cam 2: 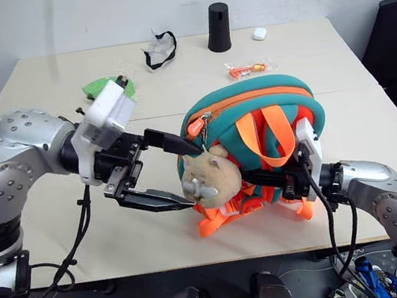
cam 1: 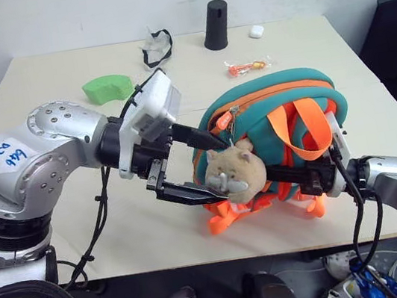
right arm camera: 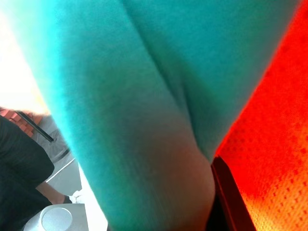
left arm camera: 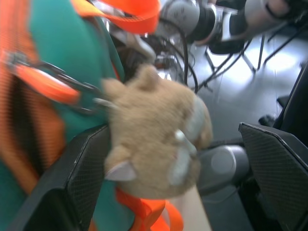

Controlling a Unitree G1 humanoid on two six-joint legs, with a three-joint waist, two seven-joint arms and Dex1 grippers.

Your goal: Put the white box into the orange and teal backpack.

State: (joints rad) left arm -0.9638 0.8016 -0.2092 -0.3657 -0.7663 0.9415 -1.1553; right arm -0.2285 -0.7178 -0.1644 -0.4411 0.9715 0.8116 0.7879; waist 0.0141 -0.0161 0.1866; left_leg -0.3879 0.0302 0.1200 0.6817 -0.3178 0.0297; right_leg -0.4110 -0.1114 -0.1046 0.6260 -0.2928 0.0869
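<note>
The small child's backpack of bright orange mesh with teal padded panels and orange webbing loops (cam 1: 278,125) stands upright on the pale worktop (cam 1: 52,81), between the two pincers, and the small white box lies at the back of the worktop, right of the black cup, so it is not yet inside. The left pincer (cam 1: 205,167) stands wide, its black fingers either side of the tan plush bear (cam 1: 234,173) hanging by the orange zip pull. The right pincer (cam 1: 305,177) is clamped narrow on the backpack's far lower side, steadying it; putting the white box in remains.
</note>
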